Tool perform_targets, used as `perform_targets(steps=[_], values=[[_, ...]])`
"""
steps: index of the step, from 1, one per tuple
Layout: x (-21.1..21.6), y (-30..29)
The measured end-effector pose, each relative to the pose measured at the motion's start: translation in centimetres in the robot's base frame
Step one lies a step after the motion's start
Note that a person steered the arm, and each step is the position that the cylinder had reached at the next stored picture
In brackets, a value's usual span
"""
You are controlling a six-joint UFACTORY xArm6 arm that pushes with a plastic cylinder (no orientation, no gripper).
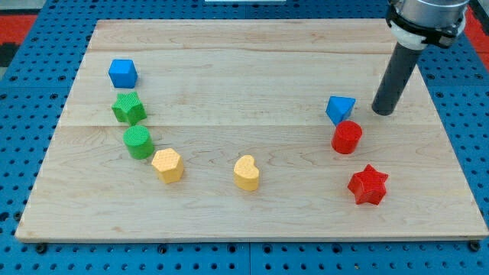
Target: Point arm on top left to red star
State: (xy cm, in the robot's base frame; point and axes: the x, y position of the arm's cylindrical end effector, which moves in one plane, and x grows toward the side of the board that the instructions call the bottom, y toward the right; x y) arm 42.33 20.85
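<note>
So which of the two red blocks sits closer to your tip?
The red cylinder, just below the blue block near my tip. The red star lies farther toward the view's bottom.

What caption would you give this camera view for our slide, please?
My tip rests right of the blue triangle, above the red cylinder and red star.

A pale wooden board (252, 61) fills most of the view, made of planks whose seams run from nine o'clock to three o'clock, with faint grain along them. It rests on a blue perforated surface (23, 137), dotted with regular rows of small holes, which shows as a border at nine, three and six o'clock. Patches of red perforated panel (30, 19) sit at the eleven and one o'clock corners. Lighting is even, with soft shadows.
</note>
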Motion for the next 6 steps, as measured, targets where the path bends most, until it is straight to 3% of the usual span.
perform_targets(steps=[2, 3, 4, 5, 6], values=[[-1.0, -5.0], [-3.8, -4.3], [-7.3, -8.8], [-6.7, -17.3], [0.3, -17.6]])
